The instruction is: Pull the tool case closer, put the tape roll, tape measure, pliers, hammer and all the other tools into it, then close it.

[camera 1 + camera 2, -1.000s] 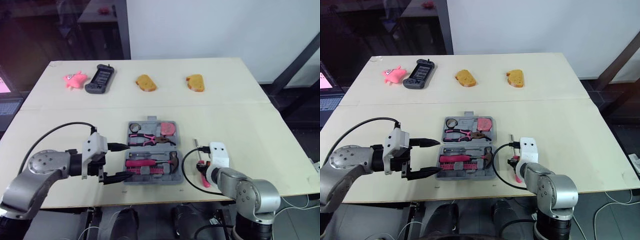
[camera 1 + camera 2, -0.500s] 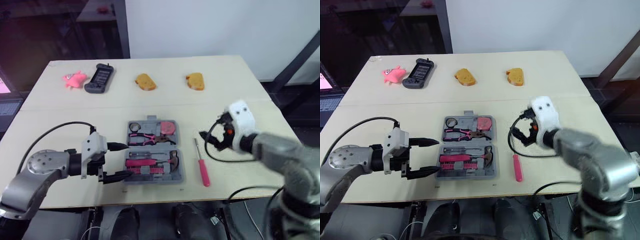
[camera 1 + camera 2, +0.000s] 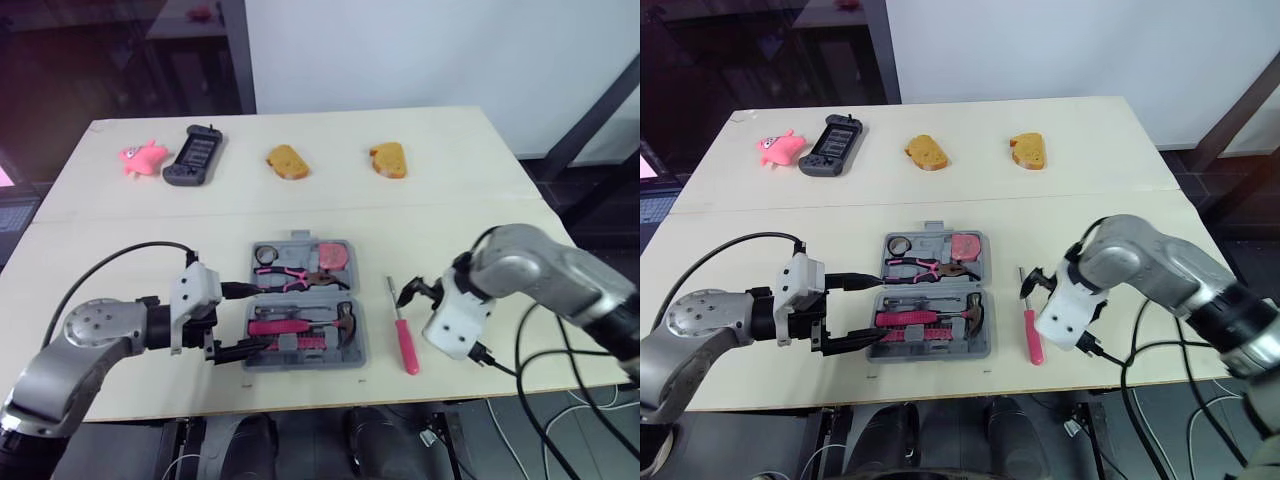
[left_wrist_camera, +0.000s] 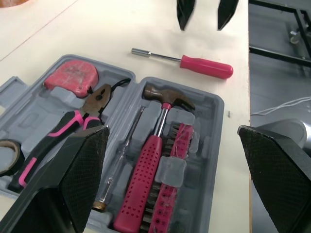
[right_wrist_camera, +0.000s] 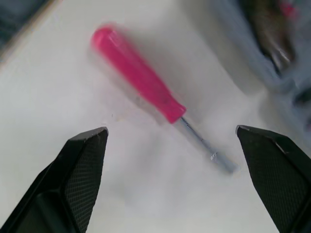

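The grey tool case [image 3: 346, 352] lies open near the table's front. It holds a tape roll [image 4: 7, 158], red tape measure [image 4: 70, 77], pliers [image 4: 73, 121] and pink-handled hammer [image 4: 156, 145]. My left gripper [image 3: 248, 320] is open at the case's left side, one finger by the hinge line and the other at the front left corner. A pink screwdriver [image 3: 404, 336] lies on the table right of the case. My right gripper [image 3: 415, 293] hovers open just right of the screwdriver's metal shaft [image 5: 204, 143], with nothing held.
Along the far side of the table [image 3: 520, 250] lie a pink toy [image 3: 140, 158], a dark handheld game console [image 3: 195, 157] and two pieces of bread [image 3: 288, 162] [image 3: 389, 160]. The table's front edge runs just below the case.
My right arm swung up from the front edge and opened its gripper beside the screwdriver's shaft. The screwdriver, case and left gripper stayed put.
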Robot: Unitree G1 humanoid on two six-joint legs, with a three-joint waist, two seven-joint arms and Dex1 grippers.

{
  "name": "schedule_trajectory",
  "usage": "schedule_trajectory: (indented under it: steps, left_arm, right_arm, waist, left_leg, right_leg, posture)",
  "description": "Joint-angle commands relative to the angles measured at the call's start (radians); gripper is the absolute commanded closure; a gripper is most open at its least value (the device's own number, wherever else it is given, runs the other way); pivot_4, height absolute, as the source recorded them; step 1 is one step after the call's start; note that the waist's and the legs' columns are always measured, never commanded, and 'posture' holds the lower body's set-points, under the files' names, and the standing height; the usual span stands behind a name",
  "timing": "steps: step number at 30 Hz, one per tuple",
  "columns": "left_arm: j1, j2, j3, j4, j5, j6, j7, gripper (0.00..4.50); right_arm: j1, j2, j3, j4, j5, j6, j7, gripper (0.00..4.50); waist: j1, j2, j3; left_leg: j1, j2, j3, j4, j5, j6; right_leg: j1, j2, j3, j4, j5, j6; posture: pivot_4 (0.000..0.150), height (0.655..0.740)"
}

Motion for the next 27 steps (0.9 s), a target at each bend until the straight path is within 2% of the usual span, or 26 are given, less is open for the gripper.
schedule_trajectory:
  steps: [1,7,14,18,19,21,27]
  left_arm:
    - [0.015,0.004,0.033,-0.039,-0.012,0.012,0.018,0.00]
    - [0.023,0.001,0.035,-0.057,-0.021,0.025,0.040,0.00]
    - [0.030,0.000,0.041,-0.072,-0.028,0.035,0.055,0.00]
    - [0.040,0.003,0.051,-0.076,-0.032,0.039,0.061,0.00]
    - [0.041,0.003,0.052,-0.076,-0.033,0.039,0.063,0.00]
    - [0.041,0.003,0.051,-0.077,-0.035,0.040,0.066,0.00]
    - [0.041,0.002,0.050,-0.078,-0.037,0.043,0.073,0.00]
  right_arm:
    - [-0.046,0.068,0.020,0.113,-0.160,-0.210,-0.077,0.05]
    - [-0.080,0.163,0.040,0.245,-0.349,-0.328,-0.162,0.05]
    - [-0.067,0.202,0.057,0.300,-0.472,-0.368,-0.223,0.05]
    - [-0.052,0.215,0.067,0.318,-0.502,-0.367,-0.235,0.05]
    - [-0.051,0.219,0.068,0.324,-0.510,-0.368,-0.240,0.44]
    - [-0.052,0.224,0.066,0.333,-0.518,-0.372,-0.249,0.87]
    - [-0.057,0.250,0.062,0.336,-0.529,-0.388,-0.264,3.90]
  waist:
    - [0.006,0.000,0.002]
    - [0.011,0.001,0.002]
    - [0.018,0.001,0.002]
    - [0.018,0.000,0.002]
    - [0.018,-0.001,0.002]
    - [0.018,-0.004,0.002]
    - [0.011,-0.009,-0.001]
  left_leg:
    - [0.000,0.000,0.000,0.000,0.000,-0.001]
    - [0.001,0.000,0.000,0.002,0.002,-0.003]
    - [0.002,0.000,0.000,0.005,0.002,-0.003]
    - [0.008,0.000,-0.001,0.009,0.002,-0.003]
    - [0.011,0.000,0.000,0.009,0.002,-0.003]
    - [0.016,0.000,0.000,0.009,0.001,-0.002]
    - [0.017,0.001,0.000,0.010,0.001,-0.002]
  right_leg:
    - [0.000,0.000,0.000,0.001,0.000,0.000]
    - [0.001,0.000,0.000,0.003,0.000,-0.001]
    - [0.002,0.000,0.000,0.007,0.000,-0.001]
    - [0.010,0.000,0.000,0.007,-0.002,-0.005]
    - [0.014,0.000,0.001,0.007,-0.002,-0.005]
    - [0.019,0.000,0.001,0.007,-0.002,-0.006]
    - [0.019,0.001,0.001,0.007,-0.002,-0.006]
  posture:
    - [0.150,0.7400]
    - [0.150,0.7400]
    - [0.150,0.7400]
    - [0.150,0.7400]
    - [0.150,0.7400]
    - [0.150,0.7400]
    - [0.150,0.7400]
